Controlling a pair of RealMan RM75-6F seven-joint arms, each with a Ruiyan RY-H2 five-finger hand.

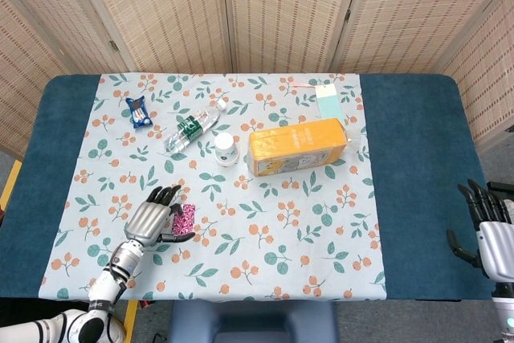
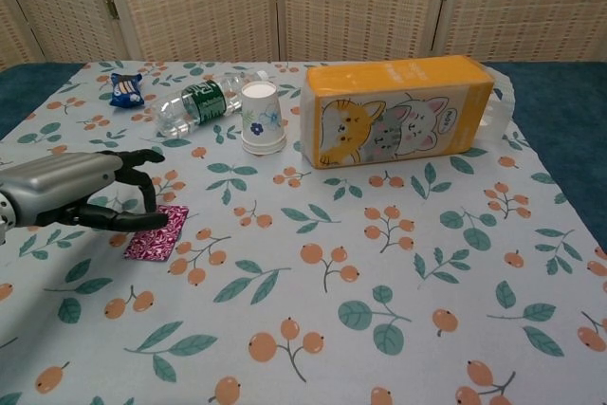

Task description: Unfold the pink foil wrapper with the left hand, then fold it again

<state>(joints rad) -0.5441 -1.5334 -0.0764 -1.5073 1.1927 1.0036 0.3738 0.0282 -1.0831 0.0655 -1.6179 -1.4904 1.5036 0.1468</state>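
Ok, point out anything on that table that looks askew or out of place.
The plastic bottle stands out: it lies on its side beside the upside-down paper cup. Nothing looks spilled or damaged.

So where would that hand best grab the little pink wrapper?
By its free right edge. The pink wrapper lies flat on the tablecloth, and the left hand already covers its left side, so a pinch under the uncovered edge seems easiest.

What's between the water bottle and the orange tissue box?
A white paper cup, upside down, stands between the water bottle and the orange tissue box, apart from the box. Chest view shows it best.
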